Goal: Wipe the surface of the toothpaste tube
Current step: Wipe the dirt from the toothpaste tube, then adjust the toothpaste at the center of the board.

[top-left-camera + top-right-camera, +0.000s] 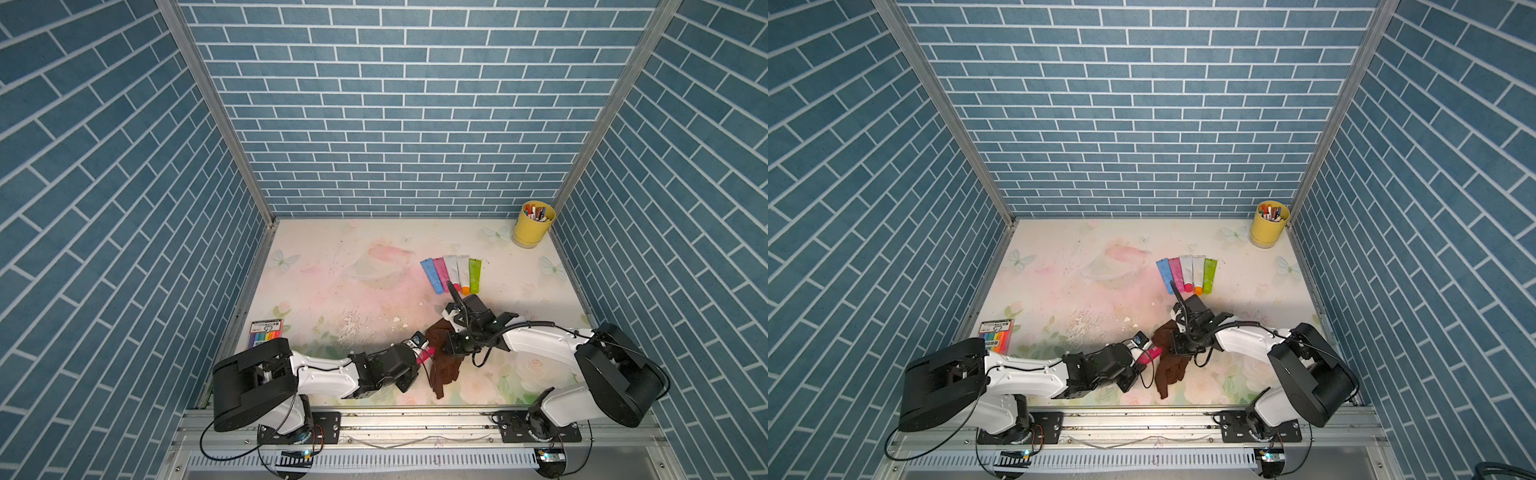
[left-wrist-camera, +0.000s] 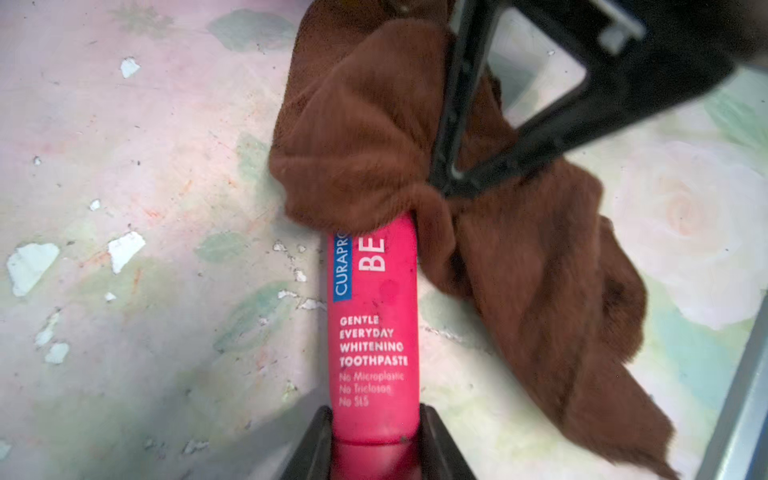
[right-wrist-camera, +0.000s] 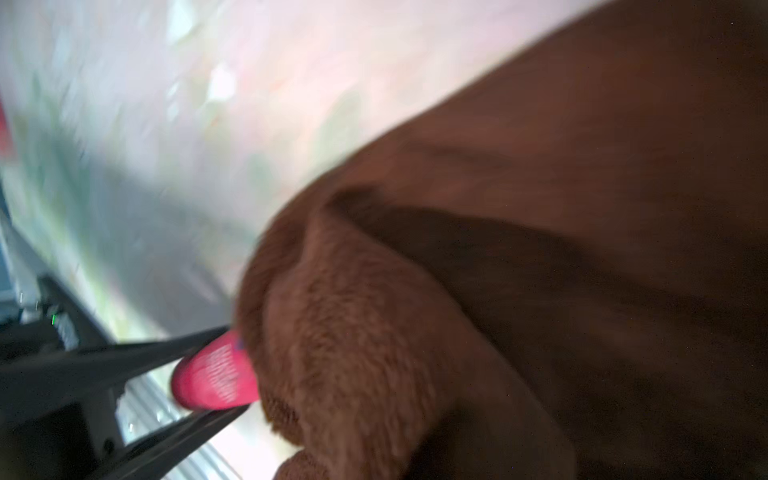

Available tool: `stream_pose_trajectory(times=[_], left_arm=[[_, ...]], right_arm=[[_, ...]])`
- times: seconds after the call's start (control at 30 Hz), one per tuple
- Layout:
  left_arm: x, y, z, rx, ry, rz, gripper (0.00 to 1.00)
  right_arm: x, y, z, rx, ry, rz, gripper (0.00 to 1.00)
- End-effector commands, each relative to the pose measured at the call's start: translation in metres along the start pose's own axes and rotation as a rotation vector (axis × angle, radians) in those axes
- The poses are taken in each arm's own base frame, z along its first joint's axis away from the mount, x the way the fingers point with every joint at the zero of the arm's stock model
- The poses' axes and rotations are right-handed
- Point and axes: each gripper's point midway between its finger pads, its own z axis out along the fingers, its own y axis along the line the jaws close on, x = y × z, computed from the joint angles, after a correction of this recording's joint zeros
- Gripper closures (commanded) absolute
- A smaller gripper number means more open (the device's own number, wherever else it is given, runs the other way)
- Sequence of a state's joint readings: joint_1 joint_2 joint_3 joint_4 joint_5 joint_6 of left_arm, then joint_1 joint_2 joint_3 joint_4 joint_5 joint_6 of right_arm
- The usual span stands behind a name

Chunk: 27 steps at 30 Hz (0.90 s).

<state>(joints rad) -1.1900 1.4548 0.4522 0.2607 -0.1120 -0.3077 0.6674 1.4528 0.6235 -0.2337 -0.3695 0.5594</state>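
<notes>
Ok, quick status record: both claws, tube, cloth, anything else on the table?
left claw: shut on one end of the toothpaste tube
right claw: shut on the brown cloth
brown cloth: bunched over the tube's other end, rest trailing onto the table
other items: row of five tubes, yellow cup of pens, marker pack

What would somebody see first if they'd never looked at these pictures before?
Probably the bright pink toothpaste tube toward the table's front, gripped by the left end effector, with a fuzzy brown cloth draped over its far end and pinched by the right end effector. Next, the row of colourful tubes lying side by side mid-table, and the yellow cup of pens in the far right corner.
</notes>
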Motion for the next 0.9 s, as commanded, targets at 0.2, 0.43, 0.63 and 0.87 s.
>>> stream_pose_trajectory(times=[0.2, 0.43, 0.63, 0.87], left_arm=[[0.000, 0.025, -0.013, -0.112, -0.035, -0.140, 1.00], [0.003, 0.063, -0.016, -0.236, -0.031, -0.345, 1.00], [-0.006, 0.053, -0.001, -0.186, 0.011, -0.386, 0.86], [-0.045, 0.032, -0.011, -0.072, -0.061, -0.415, 0.33]], right_arm=[[-0.014, -0.036, -0.033, 0.192, -0.099, -0.003, 1.00], [0.004, -0.051, -0.054, 0.261, -0.141, -0.026, 1.00], [0.007, -0.048, -0.059, 0.227, -0.183, -0.044, 1.00], [0.006, -0.042, -0.056, 0.197, -0.176, -0.061, 1.00]])
